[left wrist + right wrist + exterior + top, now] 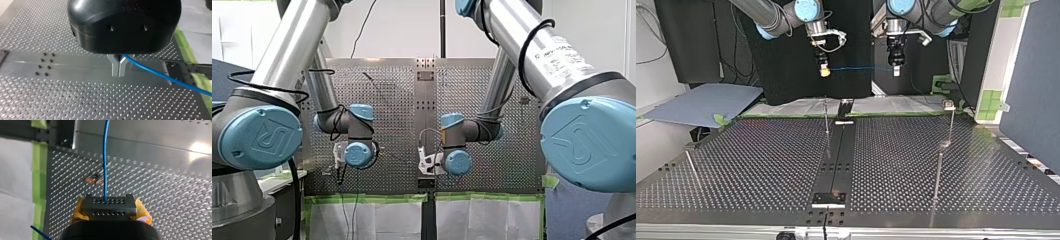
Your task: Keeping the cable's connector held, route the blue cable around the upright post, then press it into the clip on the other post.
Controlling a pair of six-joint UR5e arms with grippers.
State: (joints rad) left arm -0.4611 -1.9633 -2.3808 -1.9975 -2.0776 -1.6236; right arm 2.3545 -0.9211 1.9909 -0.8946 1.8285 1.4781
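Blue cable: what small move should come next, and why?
Probably lower both arms together: the blue cable runs taut between my right gripper, clamping the connector, and my left gripper, apparently higher than the upright post.

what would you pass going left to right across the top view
grey-blue sheet → my right gripper → blue cable → my left gripper → tall post
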